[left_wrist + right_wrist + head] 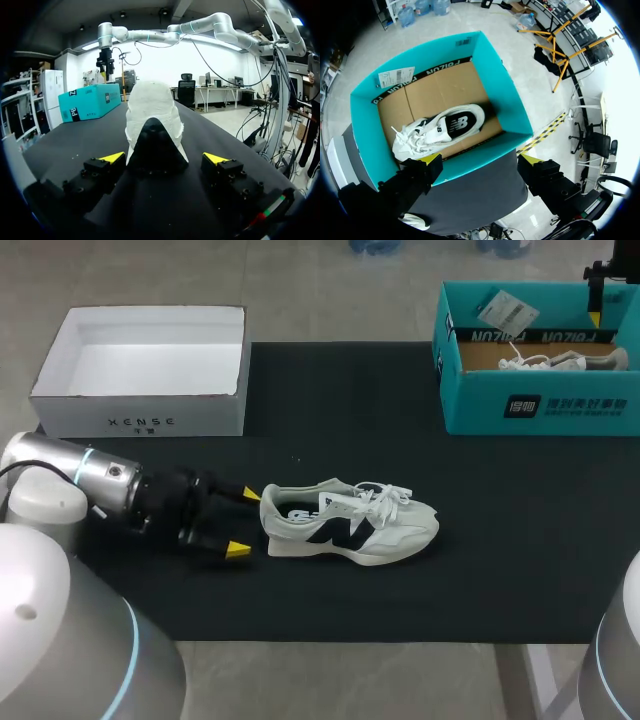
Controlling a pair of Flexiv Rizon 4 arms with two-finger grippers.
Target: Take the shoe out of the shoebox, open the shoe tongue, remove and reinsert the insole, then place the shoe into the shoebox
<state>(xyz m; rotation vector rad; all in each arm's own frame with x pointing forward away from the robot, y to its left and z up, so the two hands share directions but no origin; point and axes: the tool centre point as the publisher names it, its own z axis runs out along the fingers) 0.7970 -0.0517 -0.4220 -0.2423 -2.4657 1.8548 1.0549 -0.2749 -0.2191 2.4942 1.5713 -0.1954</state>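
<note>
A white sneaker with dark side markings lies on its sole on the black mat, toe pointing right. My left gripper is open at its heel, one yellow tip on each side. In the left wrist view the heel stands just ahead between the open fingers of the left gripper. The teal shoebox sits at the back right with a second white shoe inside. My right gripper hangs open above the shoebox, looking down on that shoe.
An open white box stands at the back left of the black mat. A paper label is stuck on the teal box's inside wall. My right arm's gripper shows over the teal box in the left wrist view.
</note>
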